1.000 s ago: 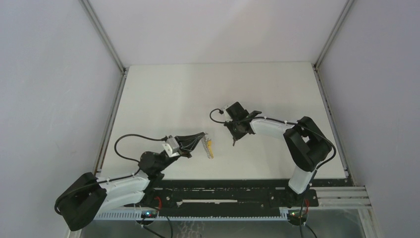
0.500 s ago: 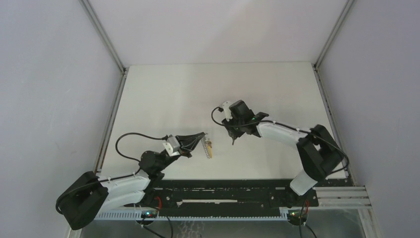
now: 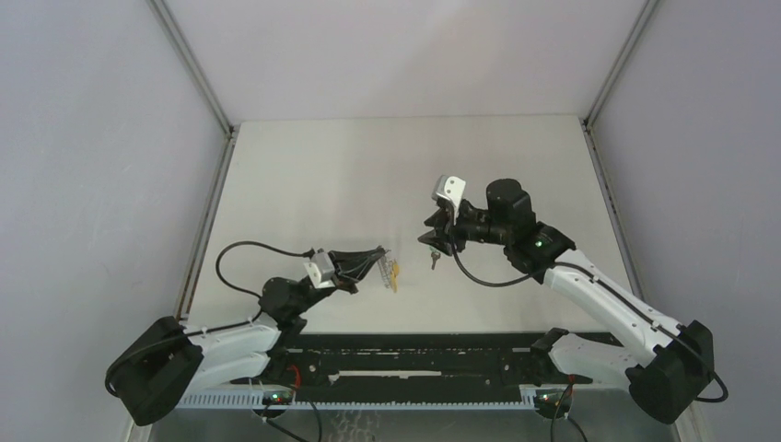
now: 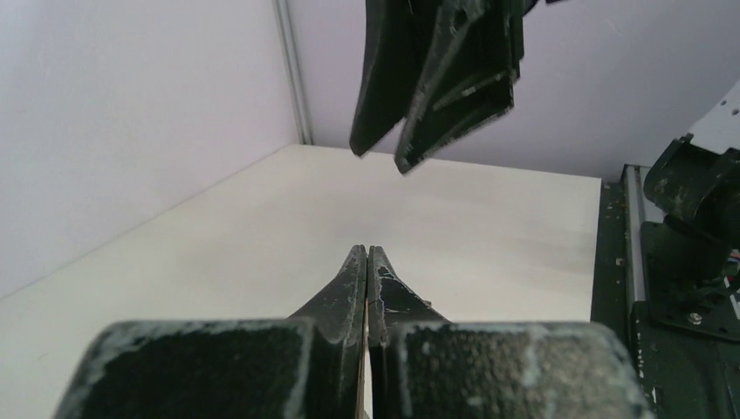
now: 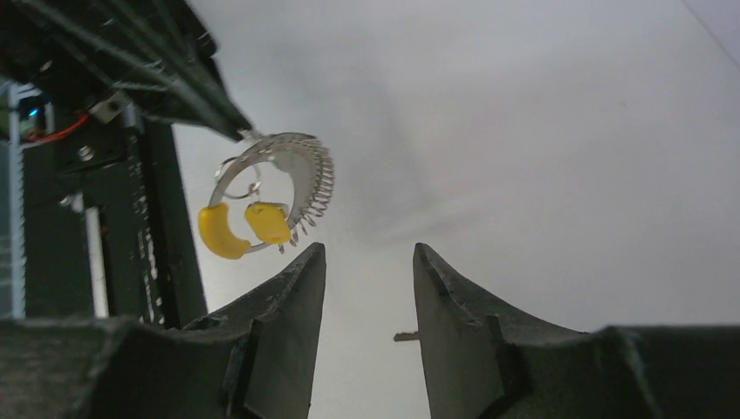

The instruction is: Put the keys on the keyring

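My left gripper (image 3: 376, 261) is shut on the keyring (image 3: 387, 271), a thin grey ring with a toothed rim, and holds it well above the table. The ring also shows in the right wrist view (image 5: 301, 170), with two yellow grips on its ends. My right gripper (image 3: 427, 232) is open and empty, its fingertips (image 5: 305, 262) pointing at the ring from the right, a short gap away. A small dark key (image 3: 433, 261) lies on the table under it; only its metal tip (image 5: 403, 336) shows beside my right finger. Its head colour is unclear.
The white table (image 3: 368, 175) is walled by grey panels on the left, back and right. A black rail (image 3: 414, 354) with the arm bases runs along the near edge. In the left wrist view the right gripper's fingers (image 4: 436, 78) hang just ahead of my shut fingertips (image 4: 366, 257).
The right arm has swung round and its wrist has rolled, camera now on top; its gripper now faces the ring. The left gripper and the ring have barely moved.
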You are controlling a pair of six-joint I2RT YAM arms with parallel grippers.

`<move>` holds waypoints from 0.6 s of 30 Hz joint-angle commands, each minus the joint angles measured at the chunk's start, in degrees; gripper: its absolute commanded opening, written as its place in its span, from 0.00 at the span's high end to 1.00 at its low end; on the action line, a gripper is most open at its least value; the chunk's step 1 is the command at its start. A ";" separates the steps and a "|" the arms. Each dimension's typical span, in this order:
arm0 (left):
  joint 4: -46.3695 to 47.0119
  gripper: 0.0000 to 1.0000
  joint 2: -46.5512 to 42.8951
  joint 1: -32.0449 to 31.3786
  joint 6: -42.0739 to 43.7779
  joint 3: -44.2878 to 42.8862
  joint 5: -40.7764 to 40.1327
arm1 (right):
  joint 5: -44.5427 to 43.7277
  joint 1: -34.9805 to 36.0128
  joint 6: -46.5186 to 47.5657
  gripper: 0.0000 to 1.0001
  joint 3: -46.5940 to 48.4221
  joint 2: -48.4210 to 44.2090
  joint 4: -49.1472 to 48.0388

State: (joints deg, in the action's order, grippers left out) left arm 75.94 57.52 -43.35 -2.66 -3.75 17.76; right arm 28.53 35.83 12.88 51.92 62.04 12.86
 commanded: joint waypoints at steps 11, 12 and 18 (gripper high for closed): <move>6.93 1.00 1.88 0.37 -5.54 -9.16 7.58 | 21.63 0.28 6.36 0.58 -2.26 -1.66 -11.51; 6.94 1.00 1.97 0.37 -5.72 -9.43 8.04 | 21.89 0.29 6.30 0.58 -2.19 -1.66 -12.07; 7.04 1.00 2.24 0.37 -7.10 -10.74 10.06 | 24.69 0.74 6.50 0.63 -2.30 -0.77 -14.18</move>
State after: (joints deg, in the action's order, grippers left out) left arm 78.63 59.66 -43.31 -7.60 -10.87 25.36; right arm 49.36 36.05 18.52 49.87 61.23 3.31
